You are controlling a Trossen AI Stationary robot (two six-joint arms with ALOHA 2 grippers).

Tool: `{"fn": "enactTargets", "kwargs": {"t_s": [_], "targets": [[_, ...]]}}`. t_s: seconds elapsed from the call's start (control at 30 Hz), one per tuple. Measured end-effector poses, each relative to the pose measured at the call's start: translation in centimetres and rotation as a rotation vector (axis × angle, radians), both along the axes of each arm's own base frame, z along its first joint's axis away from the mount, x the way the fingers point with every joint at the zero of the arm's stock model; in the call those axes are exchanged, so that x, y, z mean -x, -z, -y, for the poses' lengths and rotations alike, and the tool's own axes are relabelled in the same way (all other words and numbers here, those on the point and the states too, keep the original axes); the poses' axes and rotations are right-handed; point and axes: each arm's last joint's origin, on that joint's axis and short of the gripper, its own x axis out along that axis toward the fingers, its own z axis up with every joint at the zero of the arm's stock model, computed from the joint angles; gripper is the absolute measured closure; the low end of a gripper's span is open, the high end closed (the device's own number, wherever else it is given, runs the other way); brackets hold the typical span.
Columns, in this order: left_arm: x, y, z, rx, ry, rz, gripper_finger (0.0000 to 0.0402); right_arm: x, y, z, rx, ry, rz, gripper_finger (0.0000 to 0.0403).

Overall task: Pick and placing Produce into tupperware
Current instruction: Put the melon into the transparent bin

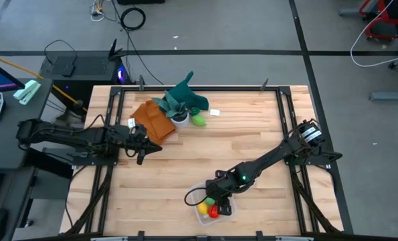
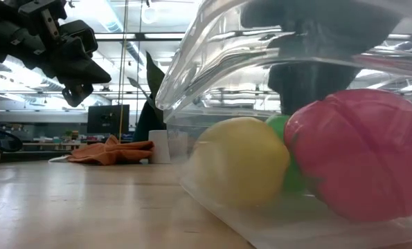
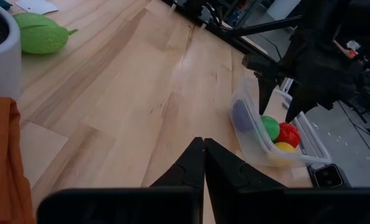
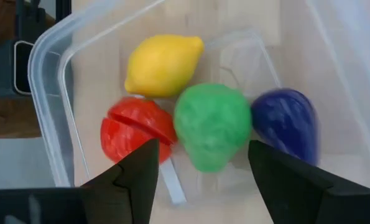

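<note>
The clear tupperware [image 1: 220, 209] sits near the table's near edge. In the right wrist view its rim [image 4: 48, 93] encloses a yellow toy [image 4: 163, 62], a red one [image 4: 135, 127], a green one [image 4: 212, 124] and a purple one [image 4: 287, 121], all lying on its floor. My right gripper [image 4: 200, 180] hovers open just above them, its fingers either side of the green toy and touching nothing. A second green toy [image 1: 199, 120] lies on the table by the white pot [image 1: 180, 119]. My left gripper [image 1: 142, 150] is shut and raised over the table's left part.
An orange-brown cloth [image 1: 153, 120] lies at the far left, against the white pot with teal leaves [image 1: 182, 97]. Bare wood stretches between the pot and the tupperware. Dark frame rails [image 1: 289, 120] run along the table's sides.
</note>
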Motion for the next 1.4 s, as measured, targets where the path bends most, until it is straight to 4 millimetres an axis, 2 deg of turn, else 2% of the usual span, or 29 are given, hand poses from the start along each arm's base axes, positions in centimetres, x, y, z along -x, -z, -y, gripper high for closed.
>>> {"fn": "enactTargets", "kwargs": {"t_s": [0.17, 0.43, 0.6, 0.77, 0.9, 1.2, 1.4], "targets": [[0.0, 0.0, 0.0, 0.001, -0.001, -0.002, 0.0378, 0.6, -1.4, 0.8, 0.004, 0.006, -0.009, 0.0195], [0.0, 0.0, 0.0, 0.002, -0.001, -0.002, 0.0389, 2.0, -5.9, 3.0, 0.002, 0.062, 0.078, 0.0198], [0.0, 0.0, 0.0, 0.002, -0.001, 0.000, 0.0385, 3.2, -7.6, 4.4, 0.043, 0.088, 0.075, 0.0198], [0.0, 0.0, 0.0, 0.002, -0.001, 0.000, 0.0377, 3.9, -7.5, 5.4, 0.089, 0.103, 0.005, 0.0200], [0.0, 0.0, 0.0, 0.001, -0.001, 0.000, 0.0382, 3.2, -7.3, 7.2, 0.140, 0.133, 0.009, 0.0201], [0.0, -0.1, 0.0, 0.000, -0.001, 0.007, 0.0386, 0.4, -5.6, 14.1, 0.365, 0.282, 0.058, 0.0201], [0.0, -0.1, 0.0, 0.008, -0.003, 0.014, 0.0378, -0.7, -3.2, 17.7, 0.377, 0.409, 0.125, 0.0201]]}}
